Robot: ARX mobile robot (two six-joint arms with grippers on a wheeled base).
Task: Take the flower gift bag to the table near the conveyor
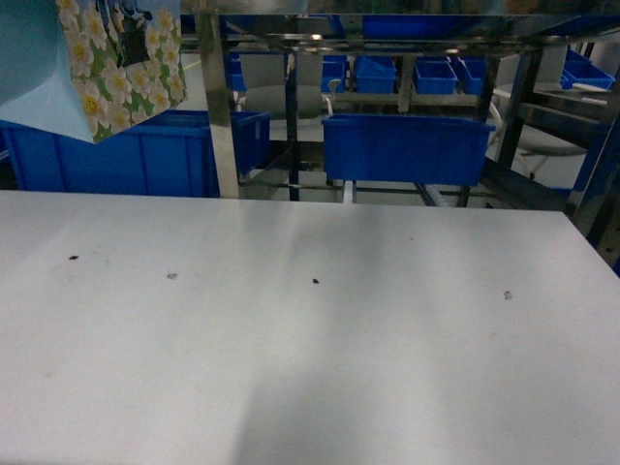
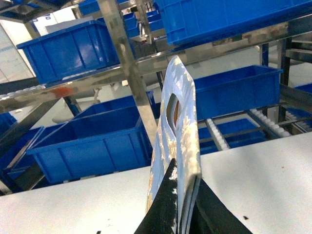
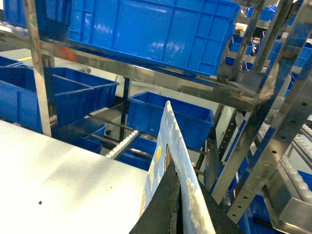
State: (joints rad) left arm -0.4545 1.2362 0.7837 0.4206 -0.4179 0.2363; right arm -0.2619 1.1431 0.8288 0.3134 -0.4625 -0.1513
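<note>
The flower gift bag (image 1: 121, 63), pale blue with white daisies, hangs in the air at the head view's top left, above the far left edge of the white table (image 1: 310, 329). My left gripper (image 2: 184, 183) is shut on its upper edge; in the left wrist view the bag (image 2: 181, 112) stands edge-on between the black fingers. My right gripper (image 3: 179, 180) is shut on a second flowered bag (image 3: 168, 131) near the table's far right edge. Neither the right gripper nor its bag shows in the head view. The conveyor (image 1: 218, 107), a steel rack with white rollers (image 2: 214, 134), stands right behind the table.
Blue plastic bins (image 1: 407, 145) fill the rack's shelves at table height and above (image 3: 151, 29). Steel uprights (image 3: 263, 146) stand close to the right gripper. A few dark specks (image 1: 315, 281) dot the tabletop.
</note>
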